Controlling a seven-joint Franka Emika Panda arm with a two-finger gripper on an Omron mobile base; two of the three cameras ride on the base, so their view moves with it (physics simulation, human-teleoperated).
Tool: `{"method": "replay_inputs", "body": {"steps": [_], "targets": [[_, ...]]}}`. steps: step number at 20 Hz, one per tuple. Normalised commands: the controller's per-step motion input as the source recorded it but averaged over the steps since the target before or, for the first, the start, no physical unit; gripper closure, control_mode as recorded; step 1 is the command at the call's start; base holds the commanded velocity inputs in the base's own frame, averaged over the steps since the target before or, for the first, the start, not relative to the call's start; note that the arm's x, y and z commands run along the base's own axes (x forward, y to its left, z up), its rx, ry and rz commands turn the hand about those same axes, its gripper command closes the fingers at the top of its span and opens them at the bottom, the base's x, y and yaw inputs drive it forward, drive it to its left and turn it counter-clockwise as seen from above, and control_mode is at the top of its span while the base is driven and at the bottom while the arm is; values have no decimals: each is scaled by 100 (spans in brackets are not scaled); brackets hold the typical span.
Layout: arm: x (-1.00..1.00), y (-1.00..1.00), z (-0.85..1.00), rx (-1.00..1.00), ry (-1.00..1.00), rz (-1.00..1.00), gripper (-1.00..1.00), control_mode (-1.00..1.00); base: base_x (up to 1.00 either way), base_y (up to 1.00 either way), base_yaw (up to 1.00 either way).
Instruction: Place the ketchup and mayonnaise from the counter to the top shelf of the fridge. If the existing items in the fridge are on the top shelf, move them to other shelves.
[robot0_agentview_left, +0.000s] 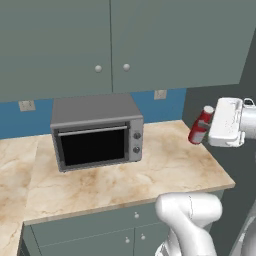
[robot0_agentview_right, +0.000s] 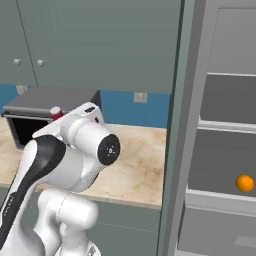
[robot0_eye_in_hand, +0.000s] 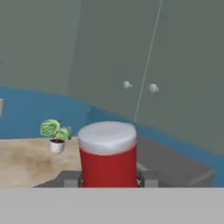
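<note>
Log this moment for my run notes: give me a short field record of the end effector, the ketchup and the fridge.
end effector: shut on the ketchup
ketchup: lifted off the counter, tilted, white cap up
fridge: open, to the right of the counter
orange fruit: on a lower shelf
top shelf: no fruit seen on the visible part
toaster oven: on the counter, door closed

Grey boxy toaster oven (robot0_agentview_left: 96, 131) sits on beige marble-patterned counter (robot0_agentview_left: 165, 170), against the back wall under the grey-green wall cabinets (robot0_agentview_left: 111, 42). Slim red white-capped ketchup bottle (robot0_agentview_left: 200, 125) is off the counter's right end, tilted. Small round orange fruit (robot0_agentview_right: 245, 183) lies on a lower shelf of the tall grey fridge (robot0_agentview_right: 192, 125), right of the counter.
</note>
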Motion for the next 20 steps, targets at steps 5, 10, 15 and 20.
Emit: {"method": "replay_inputs", "body": {"steps": [5,10,15,20], "targets": [[-76,43,68,-15,14,-11,100,-100,0,0,0],[-3,34,6,-10,28,-9,100,-100,0,0,0],[-6,0,0,0,0,0,100,-100,0,0,0],[-61,-1,0,2,0,-1,100,-100,0,0,0]]}}
